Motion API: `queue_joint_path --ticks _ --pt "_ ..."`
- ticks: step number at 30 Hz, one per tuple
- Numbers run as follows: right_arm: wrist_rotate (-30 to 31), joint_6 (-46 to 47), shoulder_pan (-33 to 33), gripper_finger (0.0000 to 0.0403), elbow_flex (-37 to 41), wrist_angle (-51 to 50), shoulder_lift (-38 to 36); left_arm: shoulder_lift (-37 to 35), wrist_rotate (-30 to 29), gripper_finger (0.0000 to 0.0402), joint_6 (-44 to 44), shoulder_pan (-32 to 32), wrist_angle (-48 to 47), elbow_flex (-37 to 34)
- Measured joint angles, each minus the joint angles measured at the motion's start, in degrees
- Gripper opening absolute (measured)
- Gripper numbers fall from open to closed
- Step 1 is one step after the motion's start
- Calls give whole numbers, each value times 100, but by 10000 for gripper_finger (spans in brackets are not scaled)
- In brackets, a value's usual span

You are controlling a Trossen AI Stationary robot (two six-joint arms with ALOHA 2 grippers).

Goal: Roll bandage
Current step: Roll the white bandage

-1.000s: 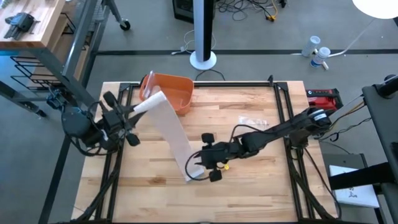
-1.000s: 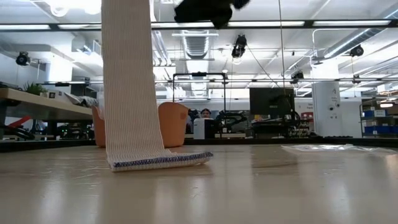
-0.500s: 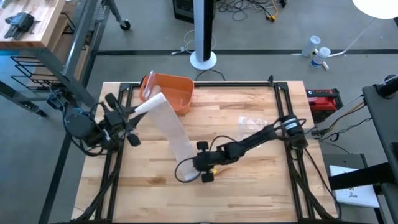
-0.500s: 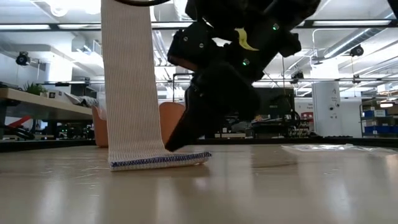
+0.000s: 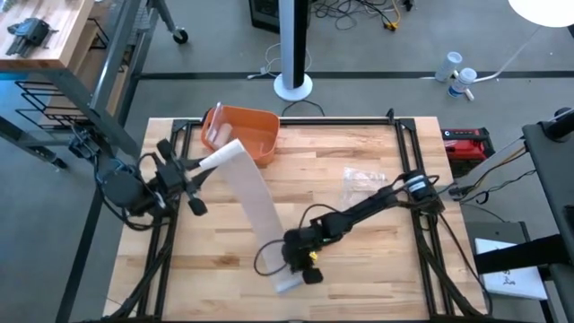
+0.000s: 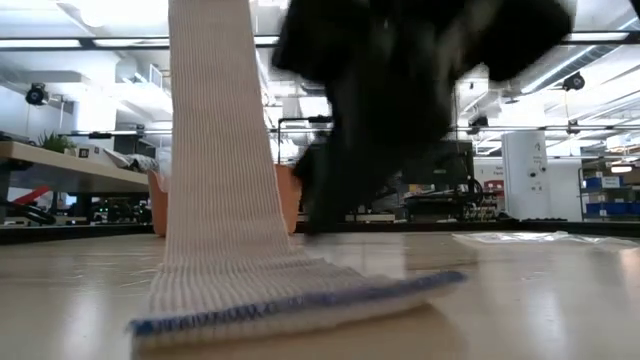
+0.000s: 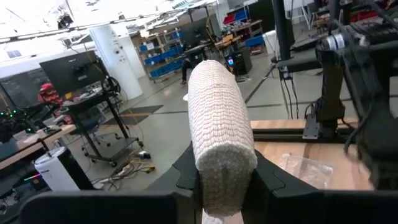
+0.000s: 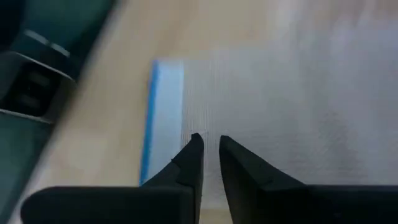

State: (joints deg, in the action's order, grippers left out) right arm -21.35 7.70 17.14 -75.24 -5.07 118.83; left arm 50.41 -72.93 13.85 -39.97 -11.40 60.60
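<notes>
A long white woven bandage stretches across the wooden worktop. Its rolled end is raised at the worktop's left edge; its free end, trimmed with a blue stripe, lies flat near the front middle.

Your left tool is clamped on the rolled end, 1 finger on each side, holding it up beside the orange bin. From there the strip slopes down to the wood.

Your right tool is low over the free end, just inside the blue stripe. Its 2 fingers are nearly together with a thin gap; you cannot tell whether any cloth is pinched between them.

Expect the bandage to be light, soft and floppy. It drapes, sags under its own weight and folds easily, and the ribbed weave looks a little stretchy. It should not break, but it will likely slide on the smooth wood and bunch if pushed.

Take the free end by its flat edge at the stripe, pinching through the thickness. Keep the roll held across its sides, as now, so the layers stay wound.

A crumpled clear wrapper lies well apart, toward the right rear.
</notes>
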Motion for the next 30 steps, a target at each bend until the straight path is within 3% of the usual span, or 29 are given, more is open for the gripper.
queue_joint_path --ticks 3,9,13,21,28,30 --pt "689 -396 172 47 -63 117 -385 108 3 57 -106 0 18 0" --pt "2773 -1038 246 59 -28 8 -562 389 11 57 -460 0 40 0" --pt "3339 -998 146 64 1 116 -485 606 13 54 -588 0 34 0" --pt "3115 -546 99 49 42 -467 -138 1033 11 54 -1026 -13 20 0" --pt "1052 48 140 37 39 -860 -138 1446 13 52 -1256 -10 31 0" --pt "969 -38 205 37 42 -913 -220 1497 15 52 -1223 28 28 14"
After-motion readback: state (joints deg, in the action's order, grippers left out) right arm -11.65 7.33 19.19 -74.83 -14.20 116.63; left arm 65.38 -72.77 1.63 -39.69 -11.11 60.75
